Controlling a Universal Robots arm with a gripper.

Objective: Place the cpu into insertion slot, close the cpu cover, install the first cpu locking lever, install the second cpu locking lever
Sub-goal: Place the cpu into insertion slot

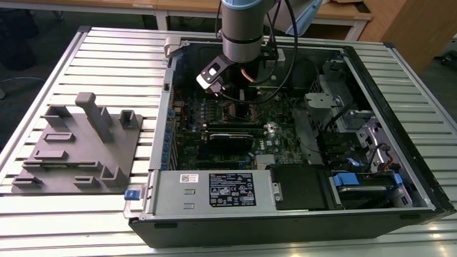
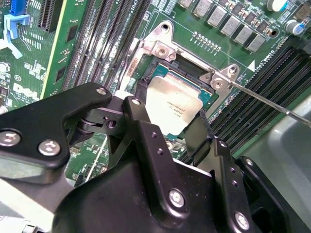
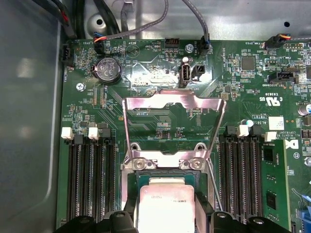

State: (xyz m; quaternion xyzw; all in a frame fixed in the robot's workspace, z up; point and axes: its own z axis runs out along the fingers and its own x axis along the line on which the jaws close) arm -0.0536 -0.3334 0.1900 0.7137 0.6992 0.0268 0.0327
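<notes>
Chip (image 2: pixel 175 104) pinched at two opposite edges by the jaws, held at the socket (image 2: pixel 163 48); whether fully seated cannot be told | cover (image 3: pixel 175 101) raised upright beyond the socket, not closed | open computer case (image 1: pixel 286 227) laid on slatted worktop (image 1: pixel 114 59)

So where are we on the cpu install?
Nothing finished. In hand: gripper at the cpu, which is in or just above the insertion slot; can't tell if seated. Left: cpu cover stands open, a locking lever is unlatched.
</notes>
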